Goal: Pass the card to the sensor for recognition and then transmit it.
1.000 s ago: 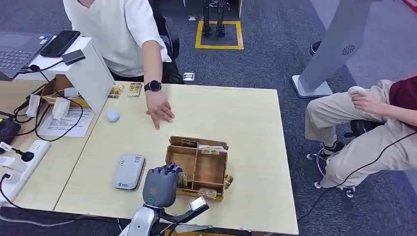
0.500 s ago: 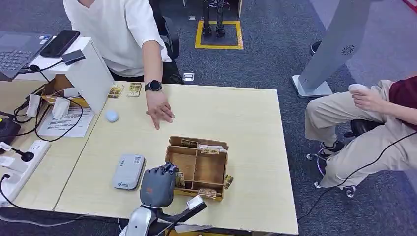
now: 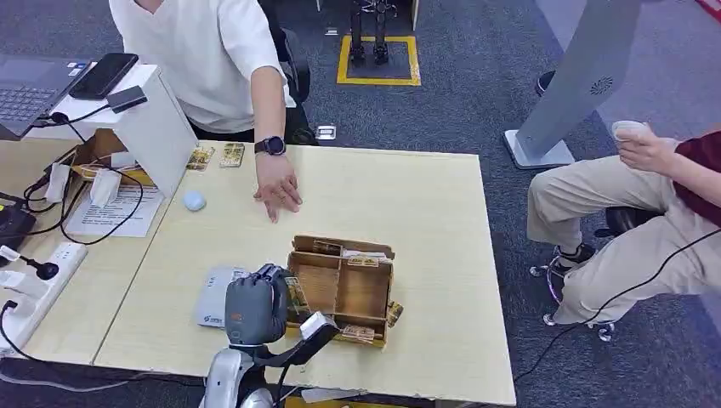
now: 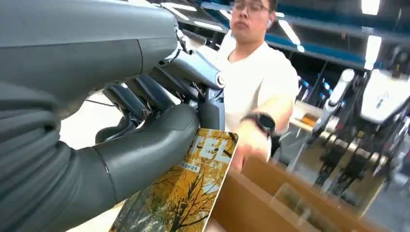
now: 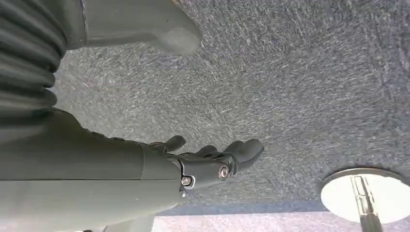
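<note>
Above box's left edge: card [image 4: 186, 193] in left robot hand [image 3: 252, 304]

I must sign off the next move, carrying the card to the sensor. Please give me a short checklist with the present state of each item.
1. Card held by left hand: ok, pinched between thumb and fingers.
2. Card lifted out of the cardboard box: ok in the left wrist view.
3. Sensor free on the table: ok, though the hand partly hides it.
4. Person's hand away from the path: ok, it rests farther back.
5. Right hand idle: ok, holds nothing.
6. Card face towards the sensor: cannot tell.
</note>
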Action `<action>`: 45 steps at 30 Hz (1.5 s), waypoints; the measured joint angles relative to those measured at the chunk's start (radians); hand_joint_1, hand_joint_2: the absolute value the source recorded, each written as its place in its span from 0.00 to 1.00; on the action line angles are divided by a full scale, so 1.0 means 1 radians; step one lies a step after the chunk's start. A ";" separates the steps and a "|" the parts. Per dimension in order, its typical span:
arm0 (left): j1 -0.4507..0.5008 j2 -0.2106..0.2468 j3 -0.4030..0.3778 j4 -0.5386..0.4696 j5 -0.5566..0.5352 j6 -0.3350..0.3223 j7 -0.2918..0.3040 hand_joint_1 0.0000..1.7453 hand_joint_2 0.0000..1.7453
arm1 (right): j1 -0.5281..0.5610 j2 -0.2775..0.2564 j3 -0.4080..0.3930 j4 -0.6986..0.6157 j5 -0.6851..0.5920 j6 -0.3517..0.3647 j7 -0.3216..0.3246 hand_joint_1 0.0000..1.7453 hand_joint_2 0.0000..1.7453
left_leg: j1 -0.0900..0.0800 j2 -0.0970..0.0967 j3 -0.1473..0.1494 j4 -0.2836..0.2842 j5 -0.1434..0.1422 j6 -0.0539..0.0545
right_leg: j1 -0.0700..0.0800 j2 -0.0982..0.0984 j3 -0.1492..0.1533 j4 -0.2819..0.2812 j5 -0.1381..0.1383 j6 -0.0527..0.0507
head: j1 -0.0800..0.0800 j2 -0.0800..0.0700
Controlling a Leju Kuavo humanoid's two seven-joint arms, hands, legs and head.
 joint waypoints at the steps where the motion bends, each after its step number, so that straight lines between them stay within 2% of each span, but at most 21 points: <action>1: 0.000 -0.008 0.012 -0.008 0.013 0.000 -0.019 1.00 1.00 | 0.001 0.000 -0.002 0.000 0.000 0.000 0.000 0.00 1.00 | 0.000 0.000 0.000 0.000 0.000 0.000 | 0.000 0.000 0.000 0.000 0.000 0.000 | 0.000 0.000; 6: -0.012 -0.064 0.112 -0.046 0.143 0.000 -0.190 1.00 1.00 | 0.007 0.000 -0.007 0.000 0.000 0.000 0.000 0.00 1.00 | 0.000 0.000 0.000 0.000 0.000 0.000 | 0.000 0.000 0.000 0.000 0.000 0.000 | 0.001 0.000; 10: -0.025 -0.073 0.159 -0.049 0.210 0.000 -0.218 1.00 1.00 | 0.008 0.000 -0.007 0.000 0.000 0.000 0.006 0.00 1.00 | 0.000 0.001 0.001 0.000 0.000 0.000 | 0.000 0.001 0.000 0.000 0.000 0.000 | 0.000 0.000; 13: -0.071 -0.074 0.169 -0.041 0.335 -0.005 -0.217 1.00 1.00 | 0.007 0.000 -0.007 0.000 0.000 0.000 0.008 0.00 1.00 | 0.000 0.000 0.000 0.000 0.001 0.000 | 0.000 -0.001 0.000 0.000 0.000 0.000 | 0.000 0.000; 17: -0.169 -0.078 0.175 -0.017 0.491 -0.032 -0.183 1.00 1.00 | 0.003 0.000 -0.004 0.000 0.000 0.000 0.013 0.00 1.00 | 0.000 0.000 0.000 0.000 0.002 -0.001 | 0.000 -0.001 0.001 0.000 0.001 0.000 | 0.000 0.000; 26: -0.362 -0.056 0.185 0.076 0.586 -0.053 -0.088 1.00 1.00 | -0.013 -0.005 0.016 0.001 0.010 0.000 0.040 0.00 1.00 | 0.000 0.000 0.000 0.000 0.002 -0.001 | 0.000 -0.001 0.001 0.001 0.002 0.000 | 0.000 0.000; 31: -0.432 -0.042 0.188 0.135 0.592 -0.046 -0.077 1.00 1.00 | -0.021 -0.008 0.030 0.001 0.010 0.000 0.043 0.00 1.00 | 0.000 0.000 0.000 0.000 0.002 -0.001 | 0.000 -0.001 0.000 0.001 0.001 0.000 | 0.000 0.000; 32: -0.439 -0.039 0.189 0.143 0.593 -0.045 -0.070 0.00 1.00 | -0.022 -0.009 0.030 0.001 0.010 0.000 0.045 0.00 1.00 | 0.000 0.000 0.000 0.000 0.002 -0.001 | 0.000 0.000 0.000 0.001 0.001 0.000 | 0.000 0.000; 38: -0.482 -0.034 0.190 0.204 0.603 -0.034 -0.038 0.00 1.00 | -0.024 -0.012 0.044 0.001 0.008 0.000 0.058 0.00 1.00 | 0.000 0.000 0.000 0.000 0.002 -0.001 | 0.000 0.000 0.000 0.001 0.001 0.000 | 0.000 0.000; 45: -0.494 -0.029 0.190 0.233 0.676 -0.010 -0.070 0.00 1.00 | -0.022 -0.019 0.045 0.002 0.002 0.000 0.050 0.00 1.00 | 0.000 0.000 0.000 0.000 0.002 -0.001 | 0.000 0.000 0.000 0.001 0.001 0.000 | 0.000 0.000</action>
